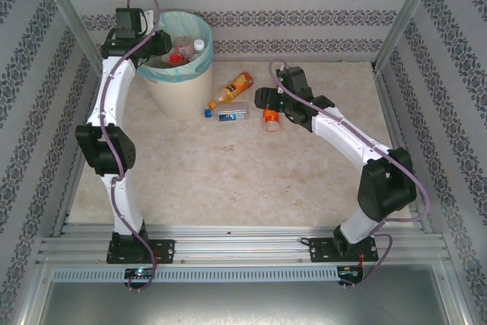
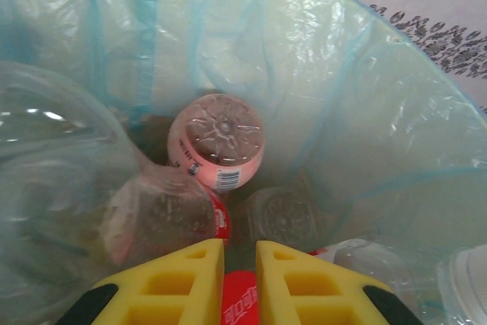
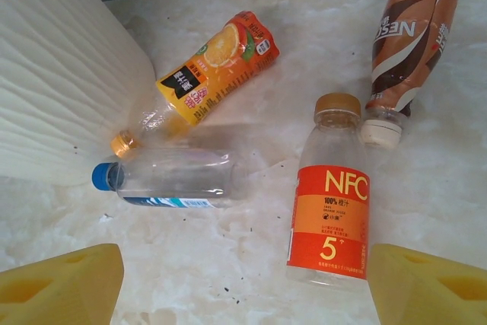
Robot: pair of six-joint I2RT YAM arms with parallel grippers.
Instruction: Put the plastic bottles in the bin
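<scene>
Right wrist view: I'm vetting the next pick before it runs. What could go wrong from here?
The NFC bottle lies off-centre between the open right jaws, so closing may shove or roll it instead of gripping it. The brown bottle has its cap almost at that bottle's neck and could get knocked. The orange bottle and blue-capped bottle lie with their caps right by the bin, probably leaving little room for jaws there.

The bin (image 1: 179, 97) is cream, its liner (image 2: 304, 74) pale teal, the table (image 1: 228, 180) marbled beige; the brown bottle (image 3: 411, 36) has white swirls.
</scene>
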